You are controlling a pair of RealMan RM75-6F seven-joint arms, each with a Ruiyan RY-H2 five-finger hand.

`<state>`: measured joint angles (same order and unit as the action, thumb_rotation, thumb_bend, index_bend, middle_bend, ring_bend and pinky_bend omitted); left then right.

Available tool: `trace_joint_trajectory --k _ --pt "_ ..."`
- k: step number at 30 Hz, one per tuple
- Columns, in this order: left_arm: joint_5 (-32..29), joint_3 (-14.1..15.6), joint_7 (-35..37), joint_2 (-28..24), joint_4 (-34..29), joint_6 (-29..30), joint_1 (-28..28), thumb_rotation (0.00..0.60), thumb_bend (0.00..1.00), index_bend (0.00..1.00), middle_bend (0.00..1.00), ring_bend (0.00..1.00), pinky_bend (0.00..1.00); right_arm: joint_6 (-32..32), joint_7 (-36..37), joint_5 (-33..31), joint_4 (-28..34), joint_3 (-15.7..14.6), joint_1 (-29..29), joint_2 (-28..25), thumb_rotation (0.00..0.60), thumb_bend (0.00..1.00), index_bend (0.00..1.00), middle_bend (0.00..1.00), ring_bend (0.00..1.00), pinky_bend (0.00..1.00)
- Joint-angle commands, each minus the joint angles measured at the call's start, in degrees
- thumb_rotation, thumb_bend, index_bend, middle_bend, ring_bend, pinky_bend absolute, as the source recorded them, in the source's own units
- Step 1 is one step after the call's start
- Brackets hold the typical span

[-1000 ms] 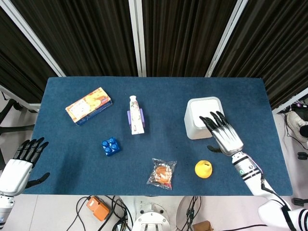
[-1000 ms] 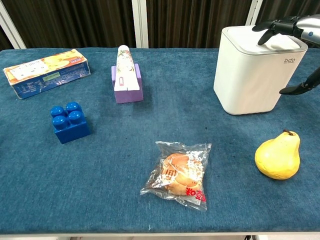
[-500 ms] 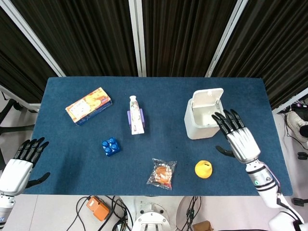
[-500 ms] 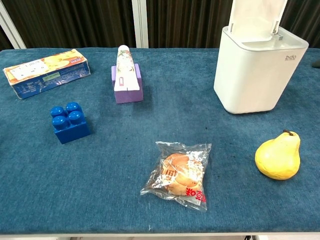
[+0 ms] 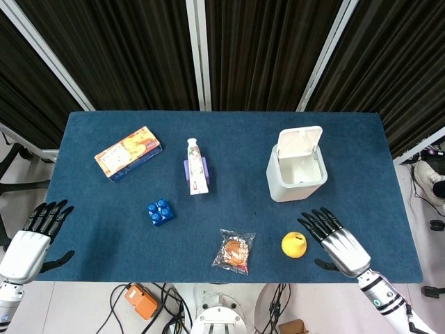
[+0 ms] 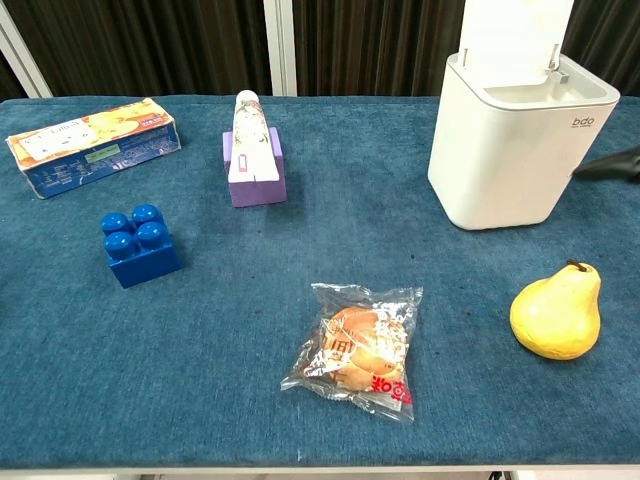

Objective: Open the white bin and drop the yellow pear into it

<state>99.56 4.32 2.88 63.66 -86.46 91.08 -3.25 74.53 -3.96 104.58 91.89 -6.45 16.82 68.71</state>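
In the chest view, the bin's (image 6: 510,150) raised lid (image 6: 515,35) runs off the top edge, its upper end unseen. The right hand (image 6: 612,166) shows there only as a dark sliver at the right edge, too little to tell how its fingers lie. The left hand (image 5: 31,236) sits outside that view altogether, and in the head view its arm is cut by the left and bottom edges. The bin's inside is only partly visible from overhead. Print on the box (image 6: 90,143) and snack bag (image 6: 355,350) is too small to read.
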Motion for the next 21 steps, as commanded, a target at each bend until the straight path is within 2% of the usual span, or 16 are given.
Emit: trace_joint_trajectory --k 1,3,5,7,11,18,21 --pt "0.1 0.0 0.3 -0.1 0.1 0.3 0.1 0.6 0.14 0.0 0.0 0.0 0.03 -6.0 0.4 -3.6 -1.0 0.6 2.4 2.4 0.6 0.29 0.0 0.1 0.0 0.0" --pt "-0.1 -0.1 0.7 -0.1 0.3 0.5 0.2 0.6 0.14 0.0 0.0 0.0 0.03 -8.5 0.3 -5.1 -1.5 0.7 3.1 3.0 0.6 0.29 0.0 0.12 0.04 0.01" --pt "-0.9 -0.5 0.8 -0.1 0.3 0.5 0.2 0.6 0.14 0.0 0.0 0.0 0.03 -11.1 0.2 -6.7 -2.3 1.0 4.1 3.8 0.6 0.29 0.07 0.2 0.13 0.03" --pt "-1.6 -0.8 0.6 0.0 0.2 0.3 0.2 0.6 0.14 0.0 0.0 0.0 0.03 -12.3 0.4 -7.2 -3.1 1.2 4.8 4.9 0.6 0.29 0.23 0.31 0.24 0.11" --pt "-1.3 -0.7 0.9 -0.2 0.1 0.3 0.1 0.6 0.14 0.0 0.0 0.0 0.03 -12.6 2.1 -6.8 -4.8 1.0 5.5 6.4 0.6 0.29 0.45 0.45 0.39 0.29" --pt "-1.3 -0.7 1.0 -0.2 0.2 0.4 0.2 0.6 0.14 0.0 0.0 0.0 0.03 -8.6 3.1 -5.6 -7.0 1.1 4.8 7.4 0.6 0.33 0.64 0.59 0.5 0.41" --pt "-1.1 -0.7 1.1 -0.2 0.2 0.6 0.3 0.6 0.14 0.0 0.0 0.0 0.03 -2.4 3.7 -3.6 -6.6 1.8 3.3 6.7 0.6 0.33 0.67 0.61 0.52 0.43"
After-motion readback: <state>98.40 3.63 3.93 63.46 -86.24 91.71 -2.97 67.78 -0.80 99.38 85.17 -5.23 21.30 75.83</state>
